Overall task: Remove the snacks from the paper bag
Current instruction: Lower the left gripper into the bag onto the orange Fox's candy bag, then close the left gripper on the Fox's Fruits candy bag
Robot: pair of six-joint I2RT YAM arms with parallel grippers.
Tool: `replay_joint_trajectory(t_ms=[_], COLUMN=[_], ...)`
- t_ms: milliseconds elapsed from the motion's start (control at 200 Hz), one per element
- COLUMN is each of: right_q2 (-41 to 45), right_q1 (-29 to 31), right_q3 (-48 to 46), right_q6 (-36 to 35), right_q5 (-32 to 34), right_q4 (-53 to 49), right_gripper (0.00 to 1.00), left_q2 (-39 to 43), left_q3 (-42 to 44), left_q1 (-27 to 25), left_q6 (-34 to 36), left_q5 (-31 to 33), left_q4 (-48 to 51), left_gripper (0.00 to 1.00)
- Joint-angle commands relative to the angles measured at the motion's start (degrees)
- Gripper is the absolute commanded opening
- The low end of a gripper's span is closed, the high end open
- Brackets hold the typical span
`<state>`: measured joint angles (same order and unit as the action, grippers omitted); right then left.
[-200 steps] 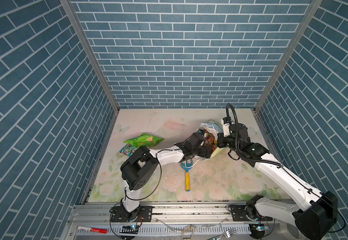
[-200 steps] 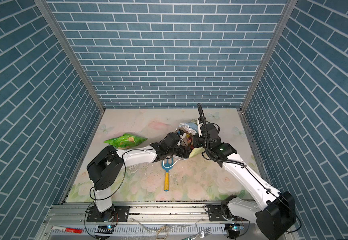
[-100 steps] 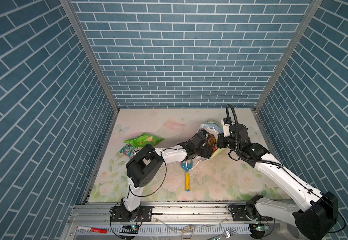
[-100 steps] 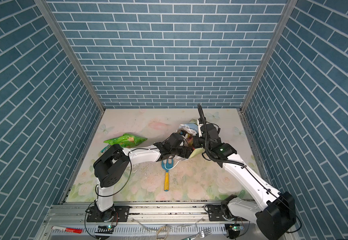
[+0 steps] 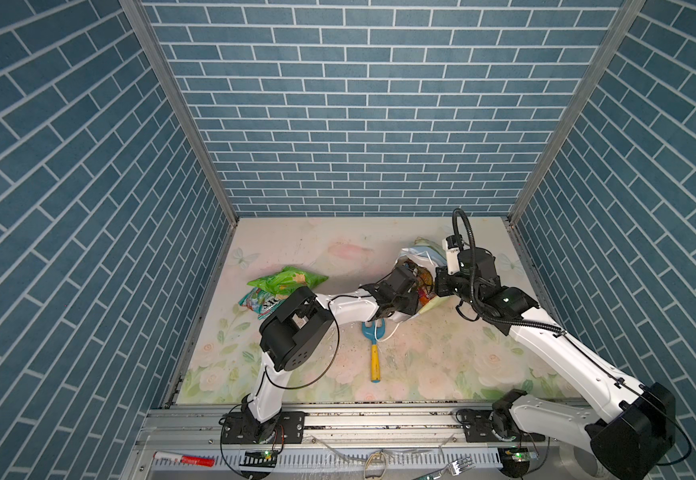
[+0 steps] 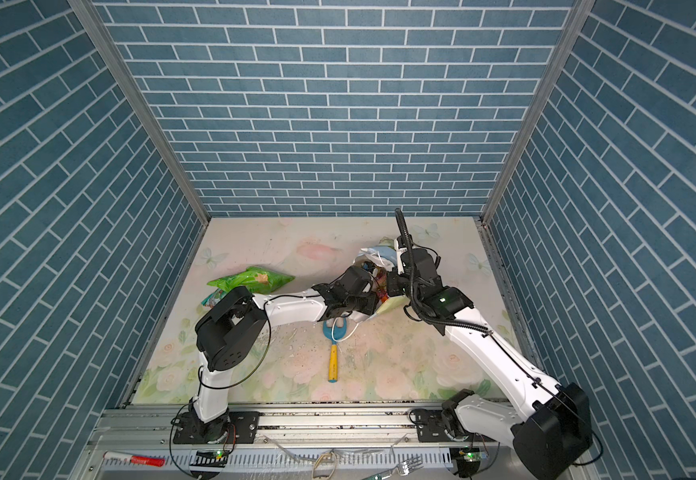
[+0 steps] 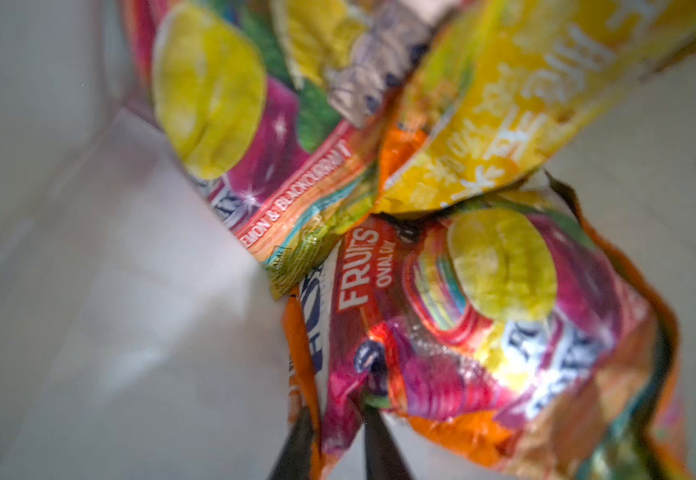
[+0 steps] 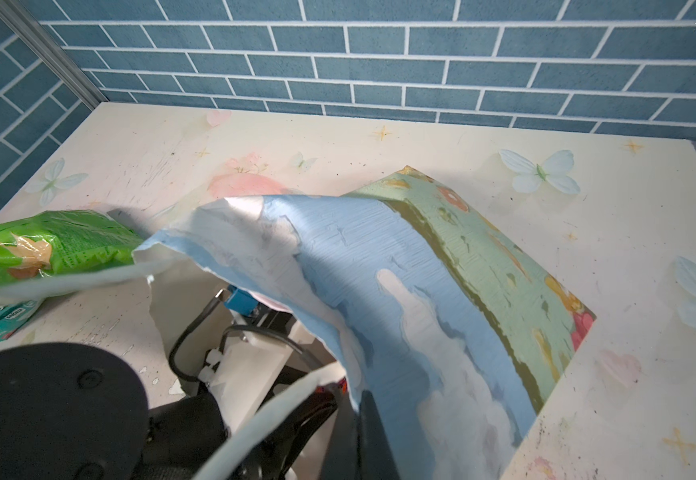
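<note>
The paper bag lies on its side just right of the table's centre; inside it the left gripper pinches the edge of an orange-red fruit packet; the right gripper, pressed together, grips the bag's rim; a green packet and a teal packet lie near the left edge.

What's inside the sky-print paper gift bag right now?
An orange-red fruit-print packet pinched by the left claw, a pink lemon-print packet, a yellow foil packet. Anything beneath is covered.
</note>
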<state>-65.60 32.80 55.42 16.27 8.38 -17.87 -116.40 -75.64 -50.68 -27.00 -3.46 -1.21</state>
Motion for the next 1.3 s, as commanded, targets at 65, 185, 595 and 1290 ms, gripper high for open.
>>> replay_joint_trajectory(t_ms=[65, 185, 595, 1290], right_q2=[1.0, 1.1, 0.4, 0.6], right_q1=[0.0, -0.1, -0.1, -0.1], right_q3=[-0.8, -1.1, -1.1, -0.9], right_q6=[2.1, 2.3, 3.0, 3.2], right_q5=[1.8, 1.9, 1.5, 1.5], right_q4=[0.5, 0.5, 0.9, 0.8], right_gripper=[0.00, 0.00, 0.00, 0.00], left_q2=[2.9, 4.6, 8.8, 15.4], left_q3=[0.8, 1.5, 4.0, 7.5], left_q1=[-0.1, -0.1, -0.1, -0.1], left_q6=[1.4, 1.9, 2.0, 1.8], left_q5=[3.4, 4.0, 4.8, 5.2], left_q4=[2.6, 2.7, 2.6, 2.2], left_gripper=[0.02, 0.00, 0.00, 0.00])
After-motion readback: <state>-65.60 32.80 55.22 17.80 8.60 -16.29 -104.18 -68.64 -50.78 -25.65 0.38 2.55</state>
